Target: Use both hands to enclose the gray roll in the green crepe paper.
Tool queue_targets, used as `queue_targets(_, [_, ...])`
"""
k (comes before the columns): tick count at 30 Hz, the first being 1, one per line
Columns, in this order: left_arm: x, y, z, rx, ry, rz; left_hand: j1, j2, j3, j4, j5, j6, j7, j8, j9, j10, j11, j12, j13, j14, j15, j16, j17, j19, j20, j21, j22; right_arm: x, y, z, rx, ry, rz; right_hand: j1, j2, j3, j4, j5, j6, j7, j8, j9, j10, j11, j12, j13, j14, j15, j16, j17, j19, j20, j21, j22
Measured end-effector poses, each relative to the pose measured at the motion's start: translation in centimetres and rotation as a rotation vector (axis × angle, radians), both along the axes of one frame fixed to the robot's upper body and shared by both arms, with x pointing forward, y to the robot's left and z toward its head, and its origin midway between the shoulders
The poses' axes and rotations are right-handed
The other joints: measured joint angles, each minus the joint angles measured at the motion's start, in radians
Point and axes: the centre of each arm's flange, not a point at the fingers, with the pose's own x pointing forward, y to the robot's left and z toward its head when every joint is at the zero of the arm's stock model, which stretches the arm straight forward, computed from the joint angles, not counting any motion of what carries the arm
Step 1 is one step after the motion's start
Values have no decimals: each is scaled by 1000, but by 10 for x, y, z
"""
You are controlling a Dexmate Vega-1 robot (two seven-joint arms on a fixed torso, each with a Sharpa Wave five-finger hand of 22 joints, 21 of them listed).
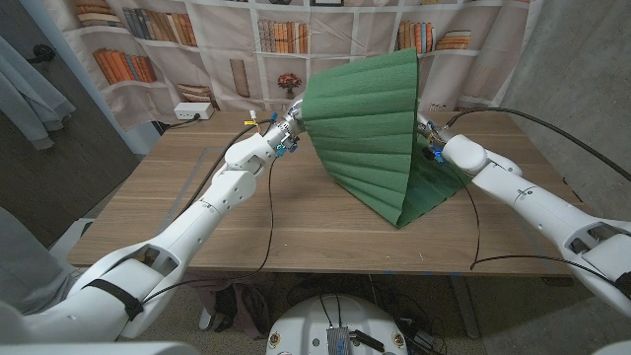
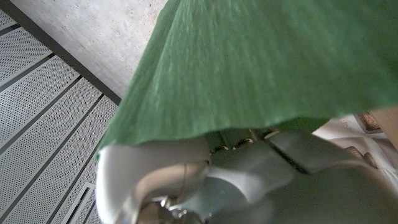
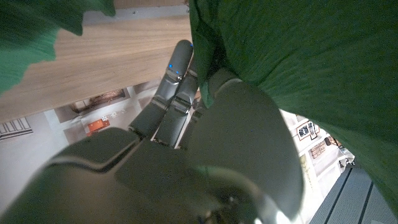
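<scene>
Wooden table; green crepe paper's lower edge rests on it.

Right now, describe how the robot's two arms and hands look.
Both arms, left arm and right arm, have smooth white rounded shells with black joint bands and thin black cables alongside. The left hand and right hand are grey, with blue marks on the right fingers.

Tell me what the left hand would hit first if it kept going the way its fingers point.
The green paper. The left hand already grips its lifted edge, fingers toward the sheet, so the paper comes first. The right hand holds the far edge beyond it; depth is unclear.
</scene>
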Motion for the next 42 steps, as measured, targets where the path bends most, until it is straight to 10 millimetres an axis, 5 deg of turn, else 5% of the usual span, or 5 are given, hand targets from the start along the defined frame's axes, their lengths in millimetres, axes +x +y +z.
queue_targets(22, [-9,17,-2,-67,-15,30,-5,-5,0,0,3,5,-5,6,9,-1,1,-8,3,0,0,0,-5,0,0,0,0,2,-27,-35,45,94,-88,1,1,0,0,-1,0,0,0,0,0,0,-1,-1,1,1,0,4,0,0,6,-5])
queue_targets(29, [-7,22,-4,-94,-19,70,-5,-5,0,0,3,5,-5,6,9,0,3,-8,0,0,0,0,-5,0,0,0,0,-7,-32,-51,71,108,-88,1,1,0,0,-8,0,0,0,0,2,-1,-1,0,1,1,0,4,-4,4,11,-5])
queue_targets(30, [-5,23,-4,-109,-13,86,-5,-5,0,0,3,5,-5,6,10,0,3,-8,0,0,0,0,-5,0,0,0,0,-15,-32,-39,75,83,-77,1,1,0,0,-8,0,0,0,0,3,-2,-2,0,1,1,0,4,-4,4,11,-5])
queue_targets(42, [2,28,-9,-162,-10,152,-5,-5,0,0,3,5,-5,13,13,1,3,-8,0,0,0,0,-5,-2,2,0,0,-39,-30,-44,119,66,-34,1,1,0,0,-8,0,0,0,0,8,0,-5,3,1,1,-3,4,-4,4,15,-9])
